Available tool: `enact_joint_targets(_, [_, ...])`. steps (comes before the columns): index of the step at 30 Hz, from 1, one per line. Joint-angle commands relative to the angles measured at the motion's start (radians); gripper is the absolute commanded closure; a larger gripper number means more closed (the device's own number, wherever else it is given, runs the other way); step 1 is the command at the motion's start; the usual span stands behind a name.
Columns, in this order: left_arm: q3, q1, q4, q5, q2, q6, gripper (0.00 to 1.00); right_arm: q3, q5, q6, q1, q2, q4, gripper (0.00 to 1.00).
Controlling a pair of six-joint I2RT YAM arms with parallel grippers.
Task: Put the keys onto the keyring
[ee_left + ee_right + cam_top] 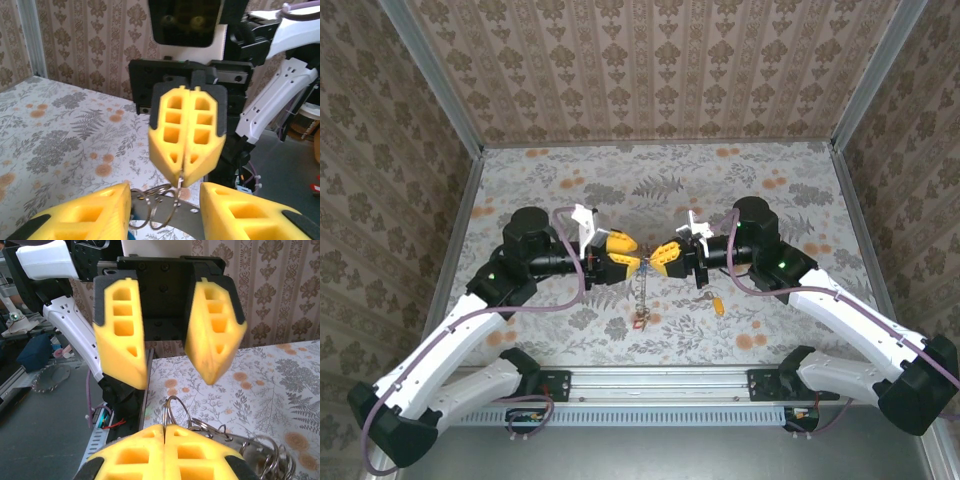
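Right claw (165, 432) grips keyring (167, 412) (partly hidden).

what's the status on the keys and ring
Status: left gripper open, right gripper shut on the ring. Yellow key loose on the table. Nothing seen in the way.

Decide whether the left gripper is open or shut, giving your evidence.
Open: the left gripper shows its two yellow fingers standing well apart.
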Motion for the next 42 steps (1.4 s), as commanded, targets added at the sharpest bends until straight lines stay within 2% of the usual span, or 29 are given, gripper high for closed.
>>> enact_joint_targets(1, [0.056, -0.001, -0.060, 0.063, -0.026, 0.021, 0.59, 0.016, -0.031, -0.002, 0.005, -0.034, 0.021, 1.00])
enact_joint_targets(4, [0.069, -0.013, -0.097, 0.105, -0.032, 0.044, 0.69, 0.016, -0.032, 0.000, 0.007, -0.036, 0.025, 1.00])
enact_joint_targets(6, [0.075, -0.025, -0.104, 0.109, -0.032, 0.056, 0.71, 0.015, -0.039, 0.004, 0.008, -0.037, 0.033, 1.00])
enact_joint_targets(9, [0.086, -0.043, -0.127, 0.093, -0.014, 0.081, 0.71, 0.014, -0.042, 0.006, 0.011, -0.037, 0.038, 1.00])
enact_joint_targets(15, [0.107, -0.092, -0.172, 0.026, 0.036, 0.138, 0.61, 0.016, -0.036, -0.002, 0.016, -0.043, 0.022, 1.00])
enact_joint_targets(19, [0.111, -0.102, -0.177, -0.008, 0.042, 0.156, 0.60, 0.016, -0.034, -0.009, 0.018, -0.046, 0.015, 1.00])
enact_joint_targets(25, [0.123, -0.108, -0.220, -0.069, 0.048, 0.187, 0.61, 0.017, -0.028, -0.015, 0.020, -0.047, 0.008, 1.00])
enact_joint_targets(31, [0.114, -0.108, -0.222, -0.118, 0.011, 0.195, 0.68, 0.023, -0.020, -0.022, 0.023, -0.045, -0.003, 1.00])
enact_joint_targets(34, [0.111, -0.109, -0.233, -0.117, 0.004, 0.193, 0.72, 0.026, -0.018, -0.022, 0.025, -0.045, -0.005, 1.00])
enact_joint_targets(42, [0.100, -0.119, -0.237, -0.099, 0.013, 0.183, 0.71, 0.047, -0.009, -0.041, 0.040, -0.038, -0.028, 1.00])
